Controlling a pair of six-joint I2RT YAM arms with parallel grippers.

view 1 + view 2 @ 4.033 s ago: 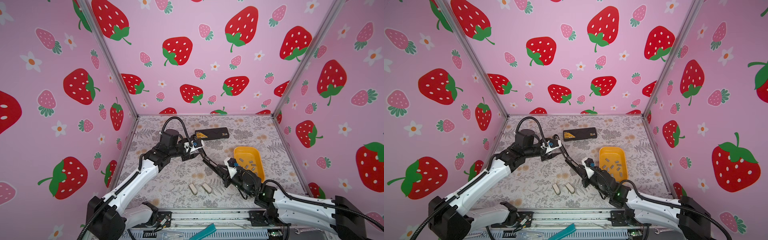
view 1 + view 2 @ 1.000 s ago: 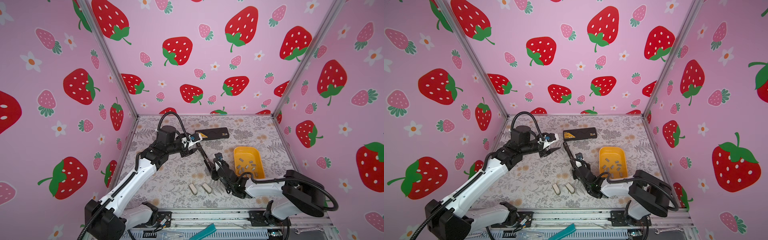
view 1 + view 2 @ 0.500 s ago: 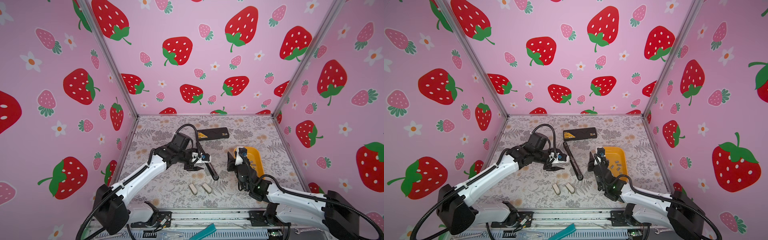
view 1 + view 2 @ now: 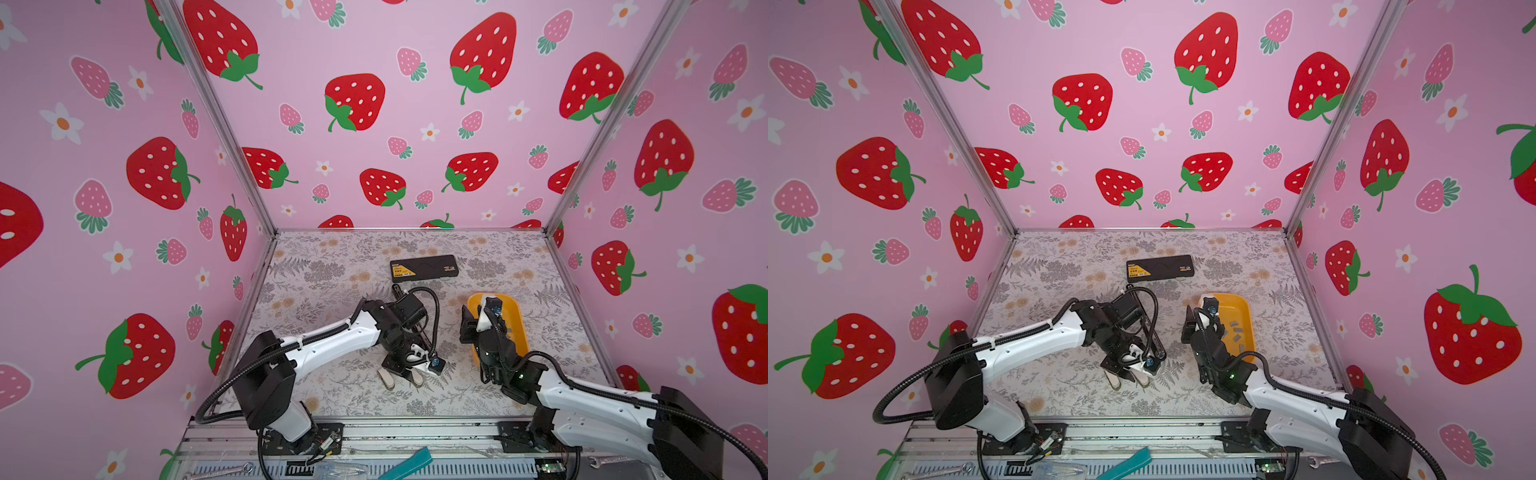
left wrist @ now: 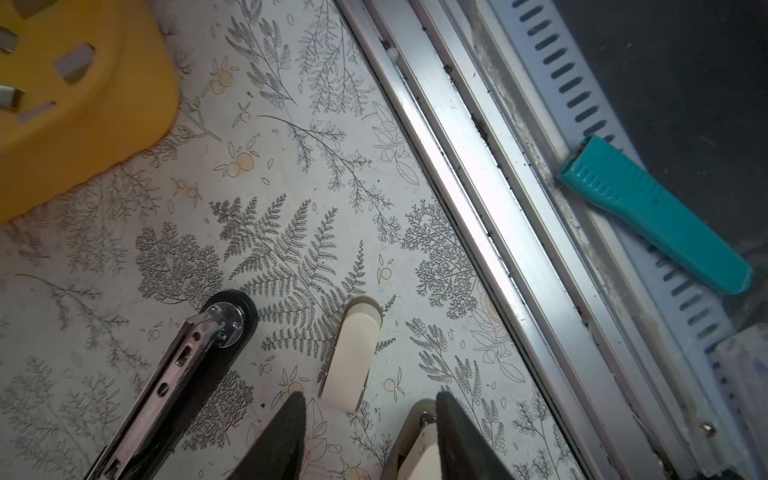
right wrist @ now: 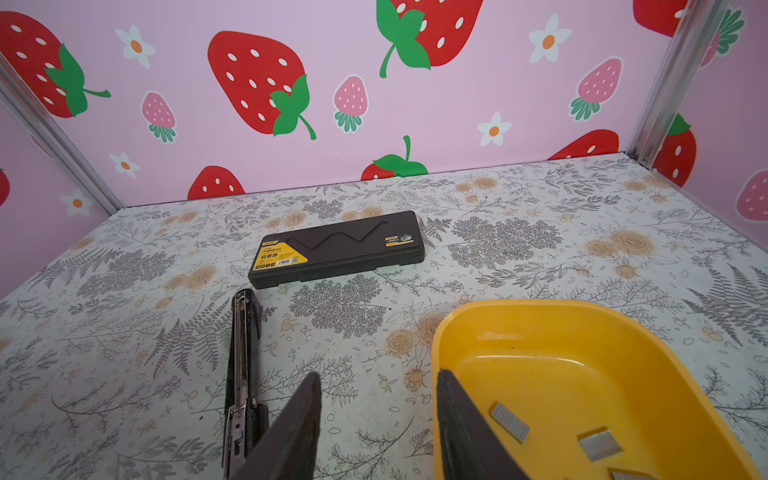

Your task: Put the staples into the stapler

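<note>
Stapler (image 6: pixel 243 353) now down on table (image 6: pixel 519 270), unheld.

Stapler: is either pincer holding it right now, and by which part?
No. The stapler lies free on the table. The left pincer and the right pincer both stand open with nothing clamped.
</note>
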